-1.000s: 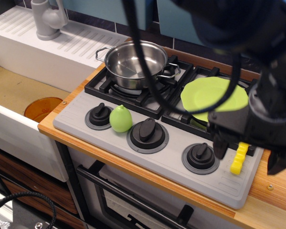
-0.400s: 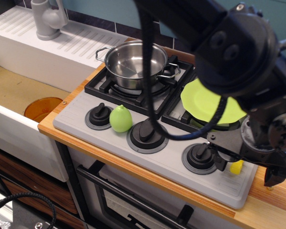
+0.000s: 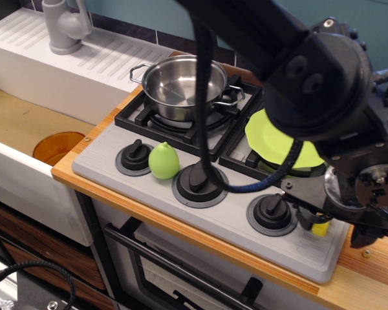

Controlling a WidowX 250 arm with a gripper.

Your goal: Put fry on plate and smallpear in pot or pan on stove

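Note:
The yellow fry point(image 3: 320, 227) lies on the grey stove point(image 3: 229, 216) at its front right, mostly hidden by my gripper point(image 3: 333, 229). The gripper is low over it, with one finger point(image 3: 304, 218) on each side and the jaws still apart. The lime-green plate point(image 3: 271, 135) rests on the right burner, partly covered by my arm. The light green smallpear point(image 3: 163, 161) stands between the left and middle knobs. The steel pot point(image 3: 181, 81) sits empty on the left burner.
Three black knobs run along the stove front; the right one point(image 3: 271, 212) is just left of the gripper. The wooden counter edge point(image 3: 368, 271) lies to the right. A sink point(image 3: 26, 126) with a grey faucet point(image 3: 64, 26) is at left.
The gripper has come down onto the stove front around the fry, and its body now covers most of the fry. The pear, pot and plate have not moved.

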